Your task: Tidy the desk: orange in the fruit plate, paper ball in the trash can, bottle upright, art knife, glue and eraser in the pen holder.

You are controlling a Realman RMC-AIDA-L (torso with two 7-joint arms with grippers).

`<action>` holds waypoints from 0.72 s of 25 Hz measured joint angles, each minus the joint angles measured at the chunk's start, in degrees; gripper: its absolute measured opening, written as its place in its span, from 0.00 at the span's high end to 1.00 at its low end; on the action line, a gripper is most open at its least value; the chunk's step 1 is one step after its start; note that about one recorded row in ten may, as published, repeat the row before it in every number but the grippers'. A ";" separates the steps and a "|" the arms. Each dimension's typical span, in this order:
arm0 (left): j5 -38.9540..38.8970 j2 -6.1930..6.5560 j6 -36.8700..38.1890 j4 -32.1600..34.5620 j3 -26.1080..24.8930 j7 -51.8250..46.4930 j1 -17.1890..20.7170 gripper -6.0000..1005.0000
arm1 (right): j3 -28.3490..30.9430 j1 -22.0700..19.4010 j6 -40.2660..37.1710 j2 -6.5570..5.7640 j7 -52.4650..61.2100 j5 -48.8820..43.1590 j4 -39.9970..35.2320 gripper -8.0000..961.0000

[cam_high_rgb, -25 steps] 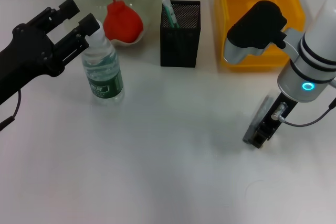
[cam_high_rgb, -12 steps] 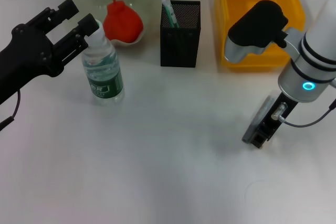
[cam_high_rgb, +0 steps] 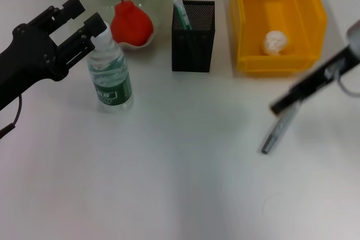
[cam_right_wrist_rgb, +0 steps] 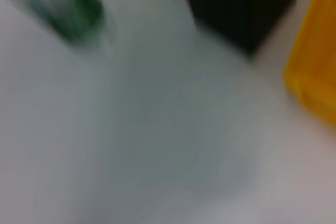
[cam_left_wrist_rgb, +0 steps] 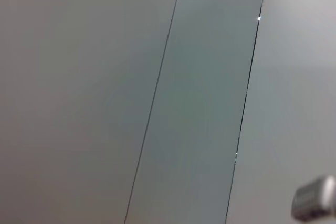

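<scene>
Head view: worktop point(cam_high_rgb: 169, 184) holds yellow bin point(cam_high_rgb: 278, 23) at 1 o'clock, paper ball point(cam_high_rgb: 275, 41) inside, so that item looks done. Left pincer point(cam_high_rgb: 79, 18) at 10 o'clock, fingers spread beside cap of upright bottle point(cam_high_rgb: 109, 74). Right pincer point(cam_high_rgb: 284, 105) at 3 o'clock is a blur; grip cannot be told. Knife point(cam_high_rgb: 274, 134) lies beneath it.
</scene>
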 joint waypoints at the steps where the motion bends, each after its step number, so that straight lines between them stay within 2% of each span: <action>1: 0.00 0.00 0.00 0.00 0.00 0.00 0.00 0.41 | 0.00 0.00 0.00 0.00 0.00 0.00 0.00 0.58; 4: 0.11 0.00 0.04 -0.25 0.00 -0.01 -0.02 0.41 | 11.27 -0.17 2.46 -0.60 -6.64 11.89 5.24 0.58; 5: 0.27 0.00 0.05 -0.37 0.01 -0.02 -0.11 0.41 | 15.42 -0.37 6.48 -1.24 -11.24 20.70 11.73 0.58; 6: 0.27 0.00 0.05 -0.37 0.01 -0.02 -0.11 0.41 | 15.42 -0.37 6.48 -1.24 -11.24 20.70 11.73 0.58; 7: 0.36 0.00 0.06 -0.37 0.03 -0.03 -0.16 0.41 | 16.47 -0.58 11.63 -1.56 -16.22 28.42 17.92 0.58; 8: 0.38 0.00 0.14 -0.37 0.05 -0.04 -0.21 0.41 | 16.47 -0.58 11.63 -1.56 -16.22 28.42 17.92 0.58; 10: 0.40 0.00 0.38 -0.26 0.16 -0.04 -0.26 0.41 | 16.39 -0.50 18.00 -1.50 -22.15 34.45 24.39 0.58; 12: 0.41 0.00 0.40 -0.23 0.18 -0.04 -0.25 0.41 | 16.36 -0.44 19.70 -1.28 -23.70 35.23 25.68 0.58; 13: 0.41 0.00 0.42 -0.29 0.18 -0.05 -0.18 0.41 | 16.30 -0.39 23.86 -0.41 -26.47 35.88 27.25 0.58; 14: 0.41 0.00 0.42 -0.29 0.18 -0.05 -0.18 0.41 | 16.30 -0.39 23.86 -0.41 -26.47 35.88 27.25 0.58; 15: 0.41 0.00 0.42 -0.54 0.17 -0.05 -0.19 0.41 | 15.85 -0.17 27.34 0.05 -28.40 36.24 28.76 0.58; 17: 0.41 0.00 0.42 -0.75 0.10 -0.05 -0.25 0.41 | 15.37 0.12 28.96 0.13 -29.11 36.51 29.96 0.58; 18: 0.41 0.00 0.42 -0.79 0.05 -0.06 -0.26 0.41 | 13.55 1.14 32.96 0.20 -30.12 37.15 32.88 0.58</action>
